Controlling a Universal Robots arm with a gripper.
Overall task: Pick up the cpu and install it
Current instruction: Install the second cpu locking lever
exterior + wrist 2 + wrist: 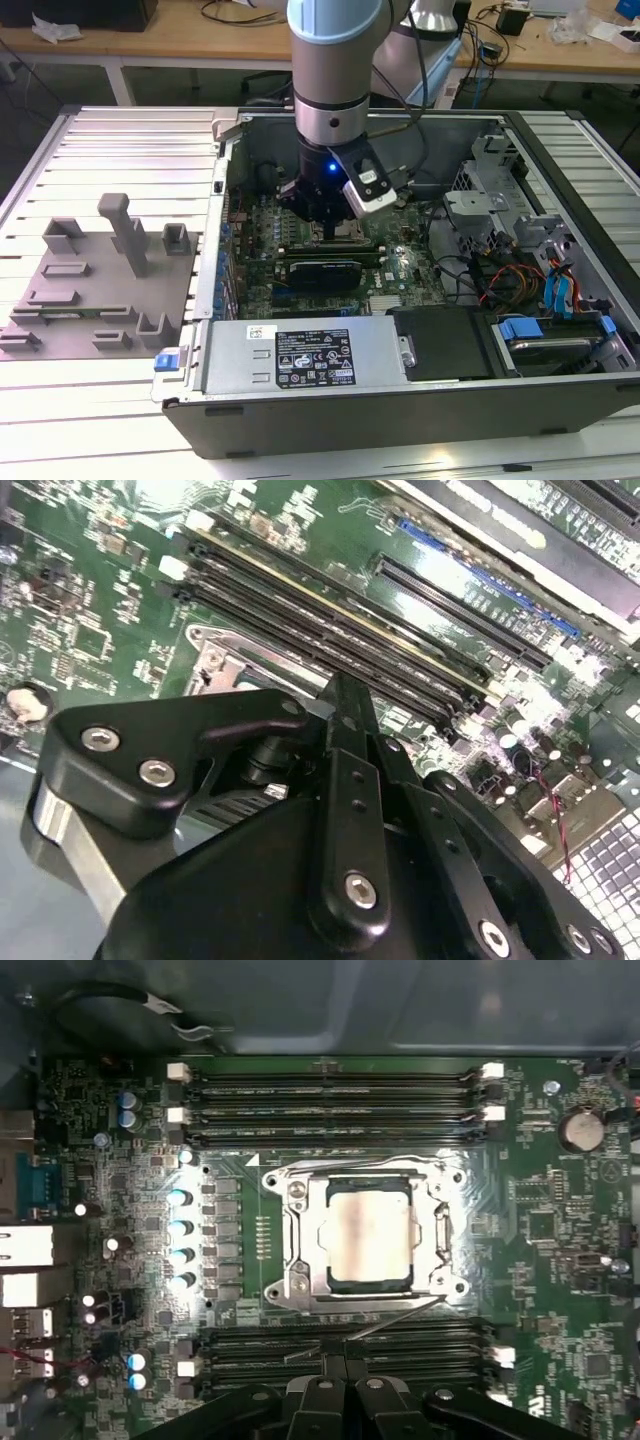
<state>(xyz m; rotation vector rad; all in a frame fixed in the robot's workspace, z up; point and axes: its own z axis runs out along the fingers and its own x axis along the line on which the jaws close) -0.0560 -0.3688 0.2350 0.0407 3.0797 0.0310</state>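
Observation:
In the first wrist view the cpu, a silvery square chip, lies flat inside the socket's metal frame on the green motherboard. A thin wire lever runs slanted along the socket's edge, toward my gripper. The fingers are shut together with nothing between them, beside the socket and over the memory slots. In the second wrist view the gripper points at a corner of the socket frame. In the exterior view the gripper is low inside the open computer case, over the board's centre.
The silver power supply with a white label lines the case's near wall. An expansion card lies just in front of the gripper. Drive bays and cables fill the exterior view's right. A grey fixture tray sits outside on the exterior view's left.

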